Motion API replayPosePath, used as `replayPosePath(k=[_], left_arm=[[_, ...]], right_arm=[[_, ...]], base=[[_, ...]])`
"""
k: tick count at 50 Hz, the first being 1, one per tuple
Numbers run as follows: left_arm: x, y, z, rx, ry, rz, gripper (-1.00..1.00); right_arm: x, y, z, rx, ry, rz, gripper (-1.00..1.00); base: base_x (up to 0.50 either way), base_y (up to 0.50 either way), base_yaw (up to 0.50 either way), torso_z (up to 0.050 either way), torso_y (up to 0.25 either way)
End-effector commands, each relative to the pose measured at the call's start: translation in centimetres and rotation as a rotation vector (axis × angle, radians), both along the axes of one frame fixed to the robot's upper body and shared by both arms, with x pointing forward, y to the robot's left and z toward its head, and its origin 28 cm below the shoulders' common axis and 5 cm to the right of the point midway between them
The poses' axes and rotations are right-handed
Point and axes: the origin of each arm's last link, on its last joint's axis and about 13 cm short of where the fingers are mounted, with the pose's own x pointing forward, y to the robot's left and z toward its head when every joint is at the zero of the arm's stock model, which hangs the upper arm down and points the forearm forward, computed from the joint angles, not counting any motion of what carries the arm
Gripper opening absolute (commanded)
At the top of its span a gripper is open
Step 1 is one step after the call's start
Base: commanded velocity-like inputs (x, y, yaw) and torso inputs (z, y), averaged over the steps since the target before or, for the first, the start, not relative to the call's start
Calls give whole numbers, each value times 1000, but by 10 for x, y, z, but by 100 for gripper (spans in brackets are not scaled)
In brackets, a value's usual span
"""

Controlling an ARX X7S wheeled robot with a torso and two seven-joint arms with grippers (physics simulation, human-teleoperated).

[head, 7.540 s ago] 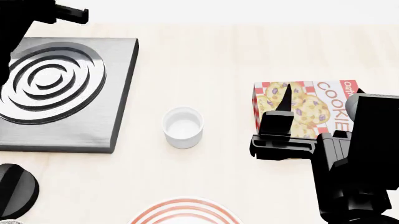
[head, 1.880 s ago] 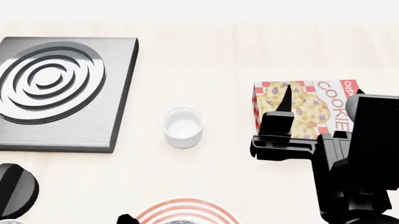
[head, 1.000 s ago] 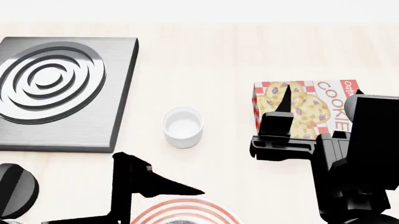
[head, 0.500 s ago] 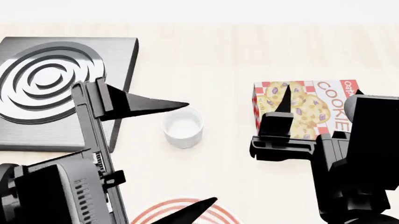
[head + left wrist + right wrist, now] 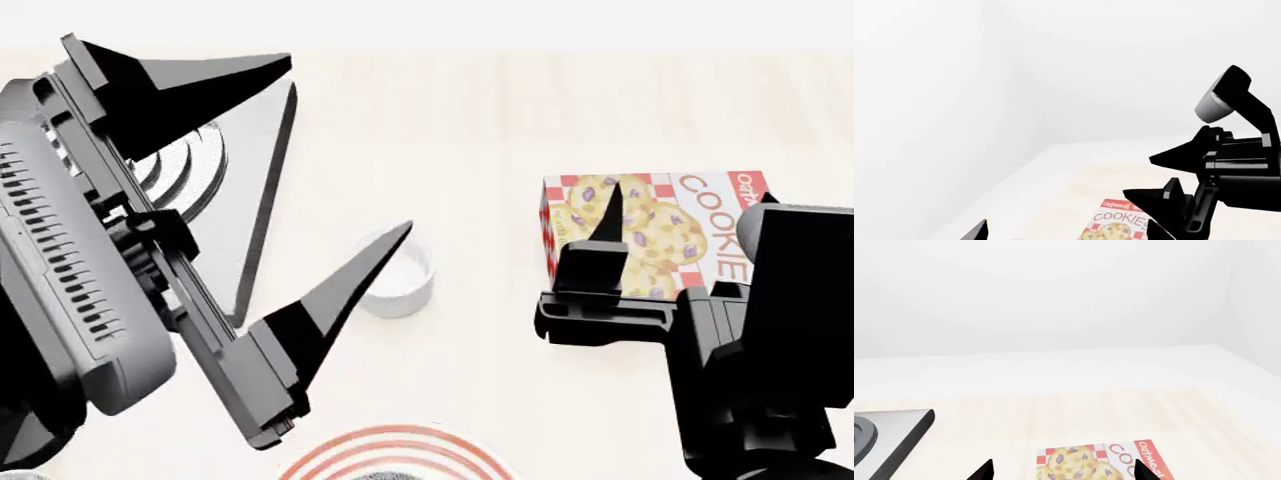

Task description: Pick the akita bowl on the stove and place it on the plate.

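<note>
Nearest, just a grey sliver of the akita bowl (image 5: 380,476) on the plate (image 5: 394,437), mostly cut off. Round, so no long axis; upright or tilted, cannot tell. Lifted away since a moment ago: left gripper (image 5: 347,143), jaws spread, empty — placing looks done. Right gripper (image 5: 1062,465) spread too, idle. Beyond, the stove (image 5: 260,200) — no bowl where visible.

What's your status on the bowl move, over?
Left gripper open, empty, raised, masking much of stove. Right gripper open above cookie box. Akita bowl mostly cut off, on plate at lower edge.
</note>
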Motion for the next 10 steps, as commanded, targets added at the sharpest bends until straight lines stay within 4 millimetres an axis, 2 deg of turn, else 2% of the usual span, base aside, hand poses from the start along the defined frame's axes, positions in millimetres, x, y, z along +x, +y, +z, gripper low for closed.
replayPosePath(k=[1,10], left_arm=[[3,6,1,-96,42,37,100],[8,13,1,-149,57,68,100]], right_arm=[[0,0,0,0,0,0,100],[0,0,0,0,0,0,100]], base=[[0,0,0,0,0],[0,0,0,0,0]])
